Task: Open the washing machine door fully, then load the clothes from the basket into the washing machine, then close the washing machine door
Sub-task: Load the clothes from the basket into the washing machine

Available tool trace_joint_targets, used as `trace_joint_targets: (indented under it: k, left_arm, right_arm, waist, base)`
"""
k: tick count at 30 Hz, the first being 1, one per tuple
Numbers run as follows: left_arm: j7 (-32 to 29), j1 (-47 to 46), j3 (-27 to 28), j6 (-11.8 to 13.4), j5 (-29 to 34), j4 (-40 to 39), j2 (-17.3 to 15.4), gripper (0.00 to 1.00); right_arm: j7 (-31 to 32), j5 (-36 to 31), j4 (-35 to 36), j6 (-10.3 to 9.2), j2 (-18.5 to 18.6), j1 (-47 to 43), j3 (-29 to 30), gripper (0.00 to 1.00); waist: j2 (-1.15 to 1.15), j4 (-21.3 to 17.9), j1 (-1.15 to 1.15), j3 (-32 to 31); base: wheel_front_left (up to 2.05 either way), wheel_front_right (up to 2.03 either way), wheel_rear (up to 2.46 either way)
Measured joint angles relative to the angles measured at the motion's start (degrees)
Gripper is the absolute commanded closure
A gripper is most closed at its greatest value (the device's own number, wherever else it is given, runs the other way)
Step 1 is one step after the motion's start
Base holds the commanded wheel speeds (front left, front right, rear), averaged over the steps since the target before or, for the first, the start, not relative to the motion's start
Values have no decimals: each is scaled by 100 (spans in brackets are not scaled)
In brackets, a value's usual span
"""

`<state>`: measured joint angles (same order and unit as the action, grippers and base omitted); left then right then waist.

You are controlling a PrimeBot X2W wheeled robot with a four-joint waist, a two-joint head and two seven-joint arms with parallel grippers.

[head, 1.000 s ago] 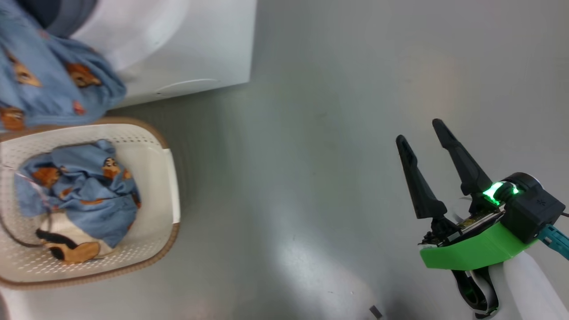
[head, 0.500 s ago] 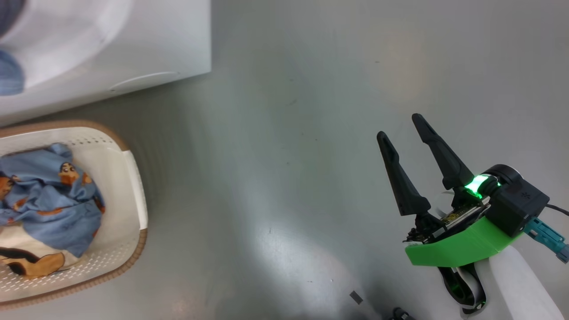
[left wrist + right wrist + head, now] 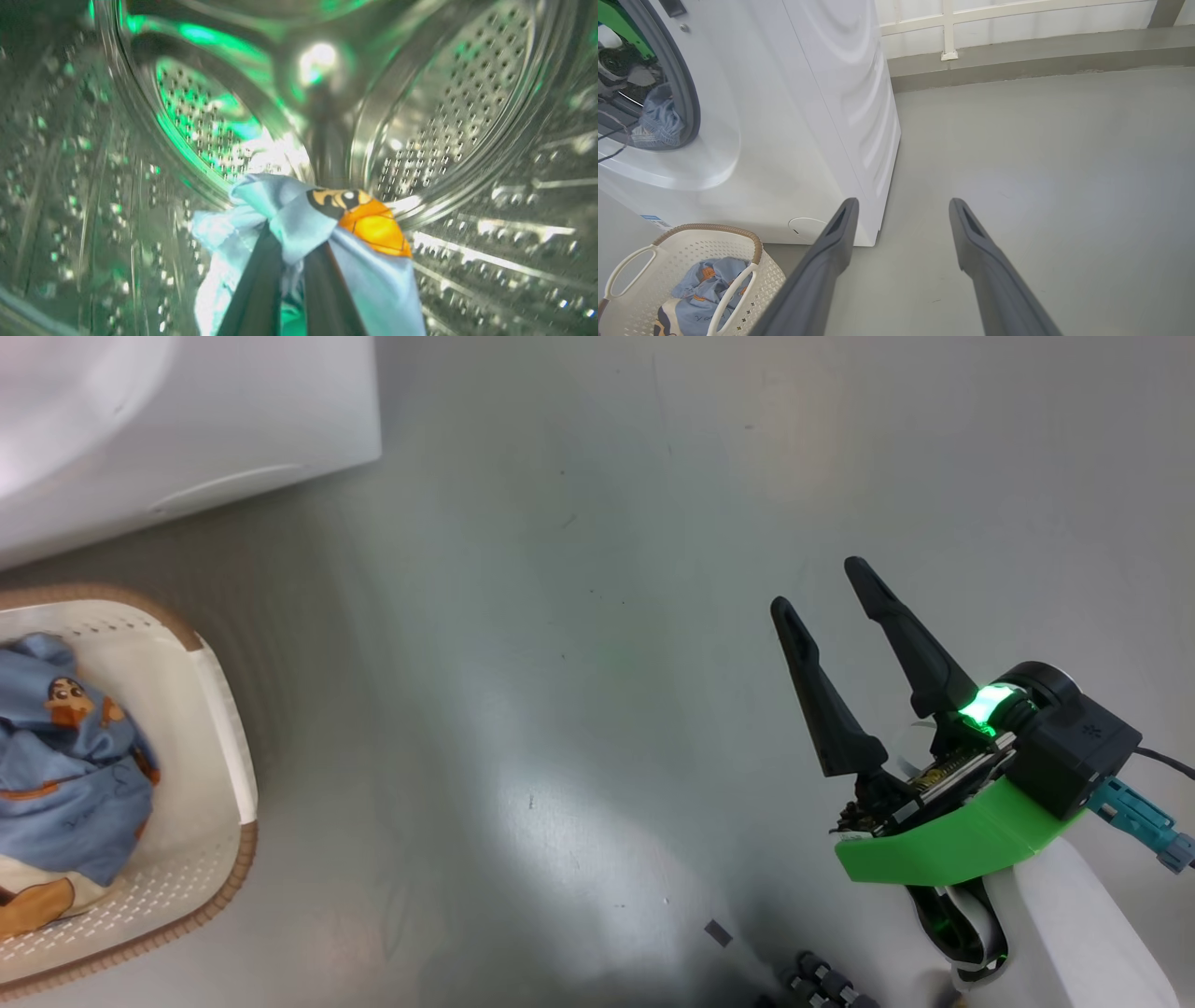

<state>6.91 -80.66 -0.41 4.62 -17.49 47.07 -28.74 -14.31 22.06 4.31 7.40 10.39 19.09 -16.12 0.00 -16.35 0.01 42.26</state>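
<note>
In the left wrist view my left gripper [image 3: 294, 247] is deep inside the washing machine's steel drum [image 3: 467, 93], shut on a light blue piece of the clothes [image 3: 299, 219] that drapes over its fingertips. The right wrist view shows that garment [image 3: 658, 121] inside the washing machine [image 3: 808, 116] mouth. More clothes [image 3: 65, 775] lie in the cream basket [image 3: 219, 775] on the floor before the machine [image 3: 187, 420]. My right gripper [image 3: 822, 586] hovers open over bare floor, well right of the basket, holding nothing. The washing machine door is out of view.
Grey floor spreads right of the machine to a low kerb and white railing [image 3: 948, 28]. A round white flap [image 3: 805, 228] sits low on the machine's front, just above the basket [image 3: 682, 242]. Small dark parts [image 3: 822, 985] lie at the head view's bottom edge.
The head camera has swung right, sliding the basket and machine left in the picture. The lifted blue garment has left that view. The right gripper has stayed open.
</note>
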Motion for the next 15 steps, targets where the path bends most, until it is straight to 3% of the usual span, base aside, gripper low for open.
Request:
trace_joint_targets:
  k: [9, 10, 11, 15]
  left_arm:
    - [-137, -159, -58, -45, -57, 420, 14, 100]
    - [-145, -161, -71, -77, -64, 437, 16, 75]
    - [-151, -162, -86, -82, -64, 439, 29, 3]
    - [-88, -160, -120, -82, -104, 439, 82, 0]
  right_arm:
    - [0, 98, 0, 0, 3, 19, 7, 0]
    - [0, 122, 0, 0, 3, 38, 8, 0]
    - [0, 127, -1, 0, 7, 76, 11, 0]
    - [0, 127, 5, 0, 21, 142, 24, 0]
  waist:
    - [0, 45, 0, 139]
    - [0, 63, -1, 146]
    - [0, 83, -1, 153]
    - [0, 165, -1, 173]
  base:
    - [0, 0, 0]
    - [0, 0, 0]
    - [0, 0, 0]
    - [0, 0, 0]
